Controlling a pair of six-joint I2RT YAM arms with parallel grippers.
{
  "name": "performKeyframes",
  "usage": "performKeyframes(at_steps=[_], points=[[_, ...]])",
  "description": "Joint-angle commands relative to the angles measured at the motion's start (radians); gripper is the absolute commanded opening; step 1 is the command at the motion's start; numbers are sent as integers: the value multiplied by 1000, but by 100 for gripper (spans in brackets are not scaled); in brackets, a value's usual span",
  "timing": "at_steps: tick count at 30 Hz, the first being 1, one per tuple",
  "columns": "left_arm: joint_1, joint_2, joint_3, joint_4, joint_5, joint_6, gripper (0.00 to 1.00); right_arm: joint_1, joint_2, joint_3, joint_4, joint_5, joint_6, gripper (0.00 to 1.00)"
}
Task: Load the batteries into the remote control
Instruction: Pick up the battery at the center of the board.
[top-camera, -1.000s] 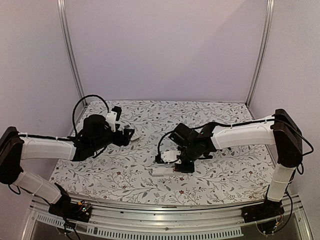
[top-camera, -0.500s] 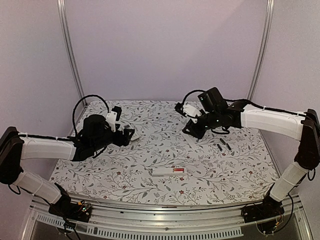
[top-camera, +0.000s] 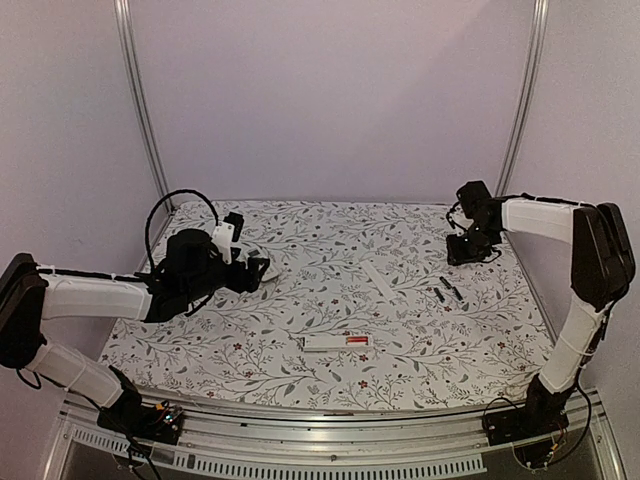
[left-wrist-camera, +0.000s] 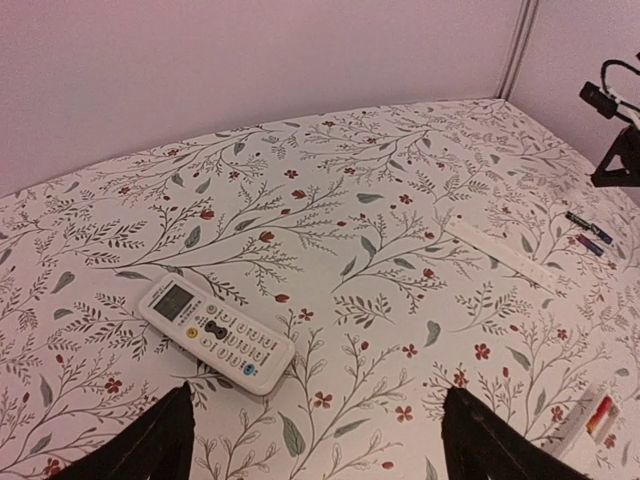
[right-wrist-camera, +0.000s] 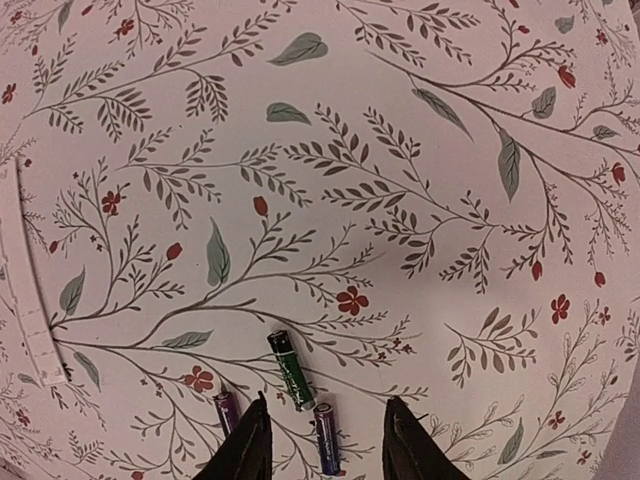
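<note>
Three batteries lie on the floral cloth at the right: a green one (right-wrist-camera: 292, 370) and two purple ones (right-wrist-camera: 326, 437) (right-wrist-camera: 226, 408). From above they show as small dark sticks (top-camera: 446, 291). My right gripper (right-wrist-camera: 327, 402) (top-camera: 468, 250) is open and empty, hovering just over them. A white remote (left-wrist-camera: 215, 333) (top-camera: 268, 268) lies face up, buttons showing, just ahead of my left gripper (left-wrist-camera: 318, 400) (top-camera: 252, 272), which is open and empty. A second slim white remote-like bar with a red patch (top-camera: 338, 342) (left-wrist-camera: 588, 420) lies front centre.
A thin white strip, like a battery cover (top-camera: 380, 277) (left-wrist-camera: 498, 250) (right-wrist-camera: 25, 300), lies between the two arms. The cloth-covered table (top-camera: 300, 230) is walled by pale panels at the back and sides, with metal posts in the back corners.
My right arm has swung from the front-centre white bar, up and across, to the back right above the batteries. The bar now lies uncovered. The left arm has not moved.
</note>
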Motion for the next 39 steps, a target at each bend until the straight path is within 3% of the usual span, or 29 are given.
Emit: performKeyframes(at_steps=[1,16,39], points=[[2,-11,4,18,8,11,85,9,68,35,-83,-31,3,37],[2,-10,7,15,7,13,85,8,198,65,-77,-53,-32,34],[3,-19,6,13,1,20,86,9,232,107,-74,-24,-66,0]])
